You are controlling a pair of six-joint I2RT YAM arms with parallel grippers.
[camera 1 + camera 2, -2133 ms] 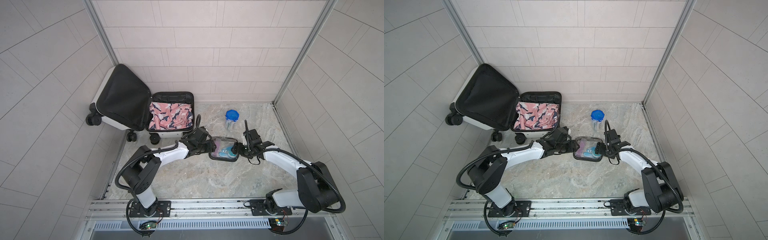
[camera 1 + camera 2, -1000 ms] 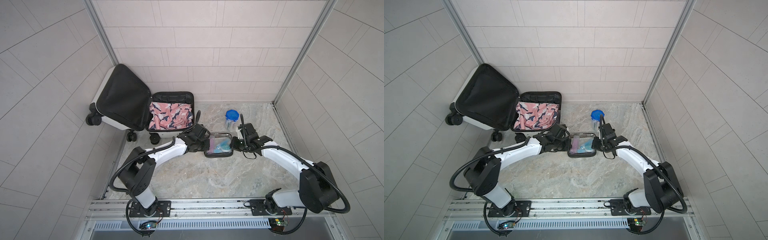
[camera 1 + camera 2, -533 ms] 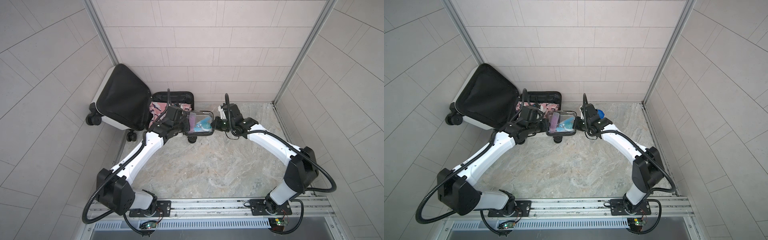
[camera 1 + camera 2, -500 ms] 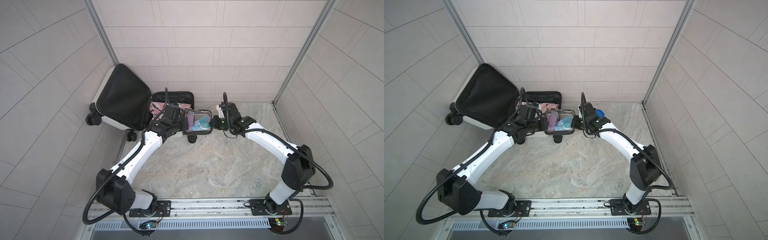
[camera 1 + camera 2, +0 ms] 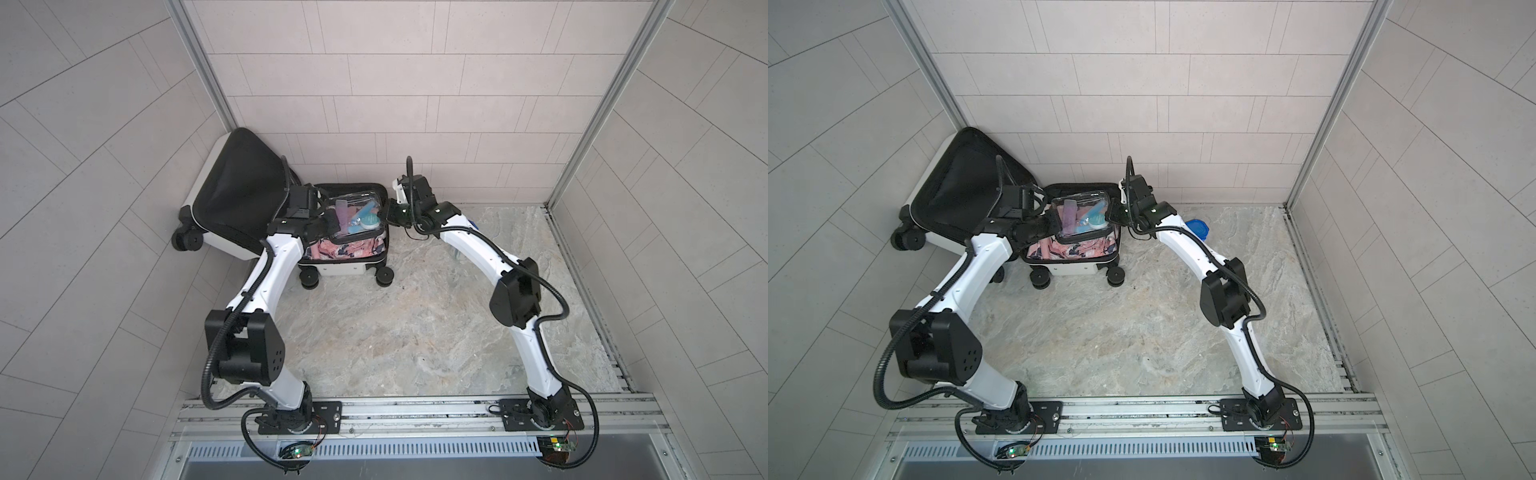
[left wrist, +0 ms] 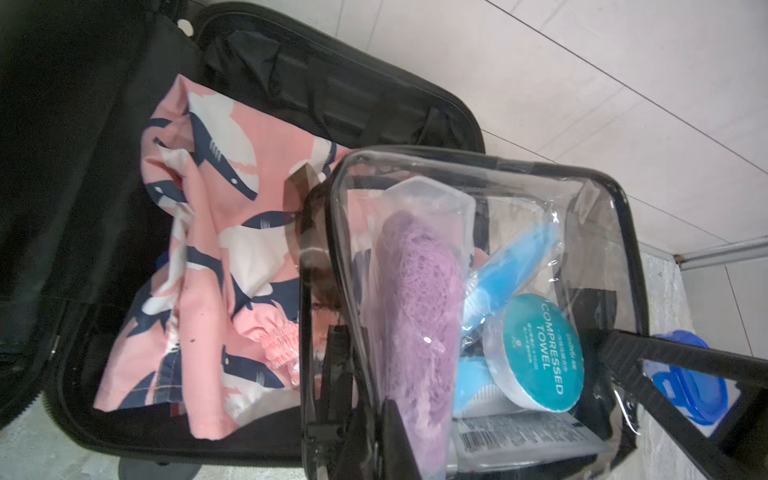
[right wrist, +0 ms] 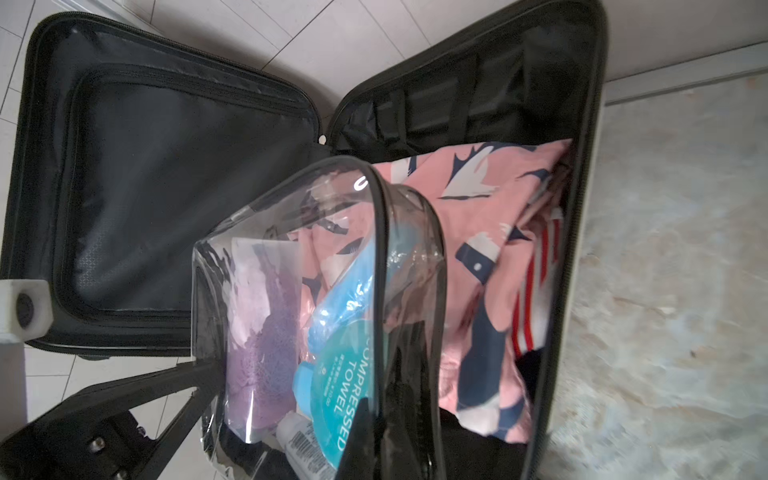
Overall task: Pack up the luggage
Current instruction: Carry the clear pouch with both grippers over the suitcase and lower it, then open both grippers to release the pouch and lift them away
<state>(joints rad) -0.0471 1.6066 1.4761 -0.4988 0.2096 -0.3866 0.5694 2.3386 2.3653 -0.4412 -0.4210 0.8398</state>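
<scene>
By the tiled back wall (image 5: 415, 104), the luggage (image 5: 340, 271) lies open on the worktop (image 5: 415, 324), a stiff box on wheels (image 5: 384, 280) that could roll, best held by its rim, while left fingers (image 6: 401, 449) and right fingers (image 7: 363, 449) pinch the clear pouch (image 5: 357, 214) over it.

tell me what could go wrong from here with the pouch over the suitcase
The clear toiletry pouch with black trim hangs between the shut left gripper and right gripper; uneven release could tip it onto the rim of the white hard-shell suitcase. The right gripper sits near that rim and might strike it when lowering. The bunched pink shark-print garment may keep the pouch high.
</scene>
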